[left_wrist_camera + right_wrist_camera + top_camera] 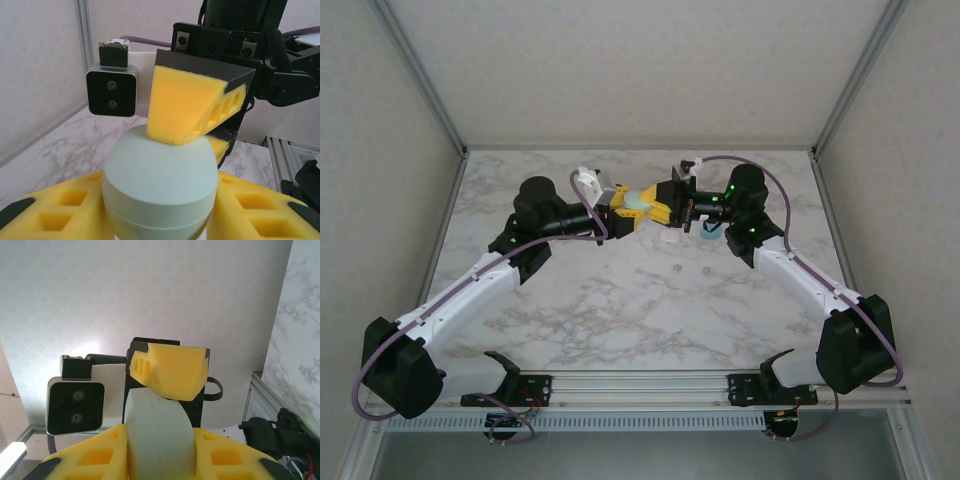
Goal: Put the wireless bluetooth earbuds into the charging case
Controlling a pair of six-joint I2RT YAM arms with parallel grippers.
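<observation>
Mid-air handover at the far side of the desk: the left gripper is around a mint case held clear of the surface, jaws part open at its flanks. The case lies roughly level. Its long axis appears to run left to right along the line between the two arms, rounded end toward the right gripper. That gripper's jaws are clamped on the same case from the opposite side, one yellow finger pressing its top. The seam looks shut, so the job seems barely begun: the case has yet to be opened and no bud sits in it. Two mint buds wait on the marble nearer the arm bases, apart from the case. A white item and a blue item lie under the right arm, too small to identify.
</observation>
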